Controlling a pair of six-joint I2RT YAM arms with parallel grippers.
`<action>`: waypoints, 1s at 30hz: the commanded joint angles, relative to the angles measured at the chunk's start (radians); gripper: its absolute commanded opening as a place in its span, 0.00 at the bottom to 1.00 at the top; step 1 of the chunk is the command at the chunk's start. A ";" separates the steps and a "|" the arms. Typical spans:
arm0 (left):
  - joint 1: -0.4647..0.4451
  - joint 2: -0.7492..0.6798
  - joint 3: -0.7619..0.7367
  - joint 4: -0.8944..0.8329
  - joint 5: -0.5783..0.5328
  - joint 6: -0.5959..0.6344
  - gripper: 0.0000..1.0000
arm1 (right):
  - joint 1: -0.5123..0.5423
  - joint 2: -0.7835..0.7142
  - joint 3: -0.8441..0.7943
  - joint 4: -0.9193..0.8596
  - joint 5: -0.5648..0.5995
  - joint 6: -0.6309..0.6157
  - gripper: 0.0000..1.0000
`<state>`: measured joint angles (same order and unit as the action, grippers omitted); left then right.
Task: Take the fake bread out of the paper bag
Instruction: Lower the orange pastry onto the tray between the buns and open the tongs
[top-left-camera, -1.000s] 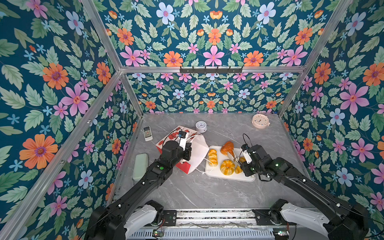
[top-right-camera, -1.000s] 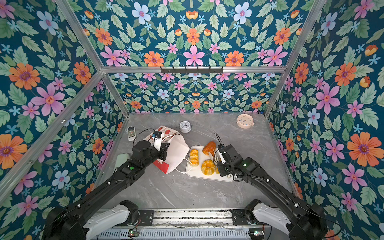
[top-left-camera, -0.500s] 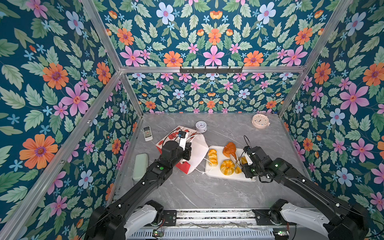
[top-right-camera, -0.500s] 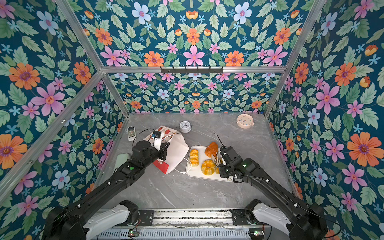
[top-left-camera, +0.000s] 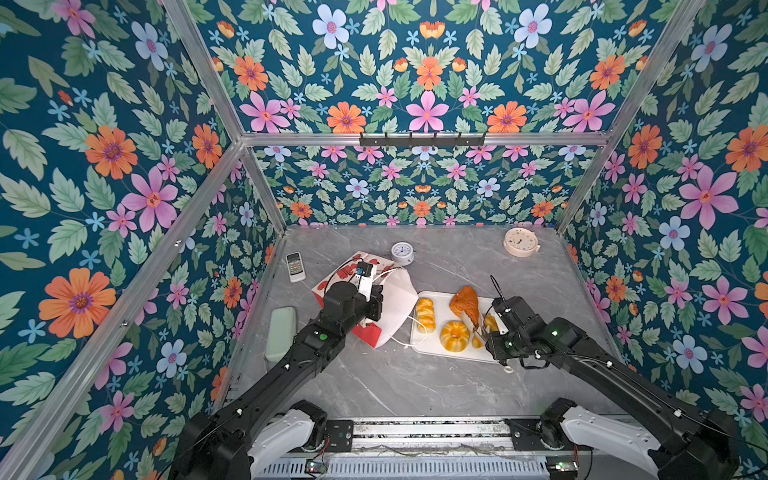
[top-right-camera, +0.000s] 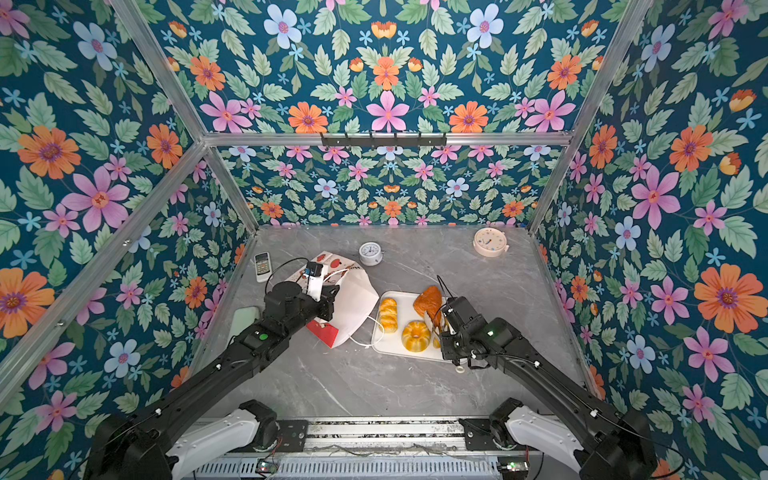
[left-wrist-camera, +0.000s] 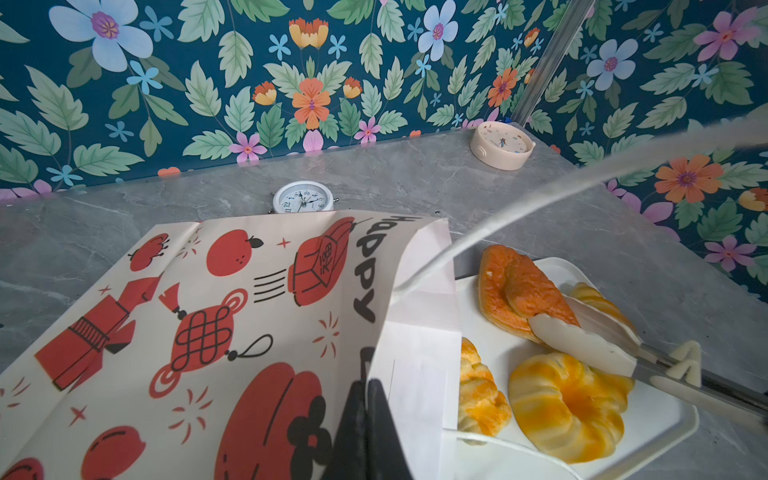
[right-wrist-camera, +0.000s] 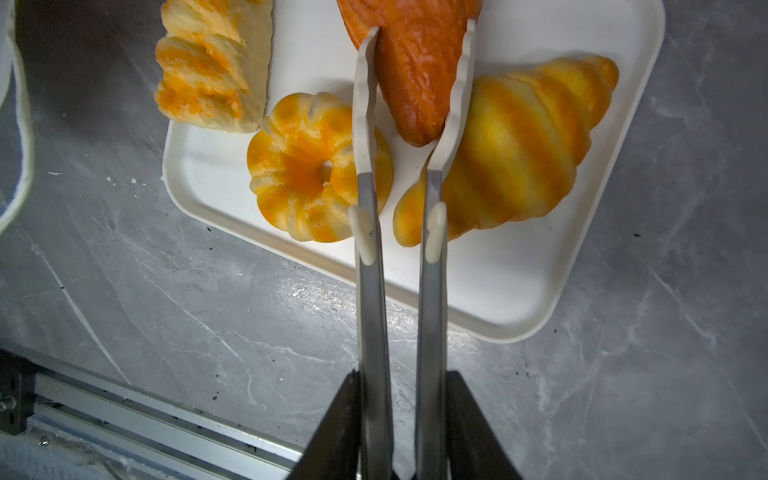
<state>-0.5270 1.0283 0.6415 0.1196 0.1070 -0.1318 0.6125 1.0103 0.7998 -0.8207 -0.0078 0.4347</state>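
Note:
The paper bag (top-left-camera: 395, 299) lies on its side, its white mouth toward the white tray (top-left-camera: 419, 345). My left gripper (left-wrist-camera: 368, 399) is shut on the bag's mouth edge (left-wrist-camera: 415, 332). My right gripper (right-wrist-camera: 401, 386) is shut on metal tongs (right-wrist-camera: 370, 291). The tongs' white tips flank the brown triangular pastry (right-wrist-camera: 415, 75), which rests on the tray (right-wrist-camera: 498, 291). Also on the tray are a ridged twist loaf (top-left-camera: 424, 314), a round fluted bun (top-left-camera: 454, 336) and a croissant (right-wrist-camera: 519, 141). The bag's inside is hidden.
A small alarm clock (top-left-camera: 402, 252) stands just behind the bag. A cream round timer (top-left-camera: 519, 242) sits at the back right and a remote (top-left-camera: 295, 267) near the left wall. A pale green case (top-left-camera: 281, 338) lies at the left edge.
The right arm has brought the brown pastry a little down and to the right onto the tray, and the tongs' blades have parted slightly. The left arm has not moved.

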 joint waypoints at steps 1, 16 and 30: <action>0.001 0.001 0.000 0.026 0.007 -0.012 0.00 | 0.000 -0.023 0.015 -0.026 0.008 0.021 0.34; 0.001 0.010 0.000 0.032 0.007 -0.010 0.00 | 0.001 -0.126 0.067 0.046 0.059 -0.009 0.33; 0.001 -0.007 -0.001 0.025 0.003 -0.009 0.00 | 0.000 0.069 0.129 0.196 0.148 -0.089 0.32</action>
<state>-0.5270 1.0267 0.6407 0.1265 0.1070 -0.1318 0.6121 1.0645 0.9287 -0.7052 0.1070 0.3756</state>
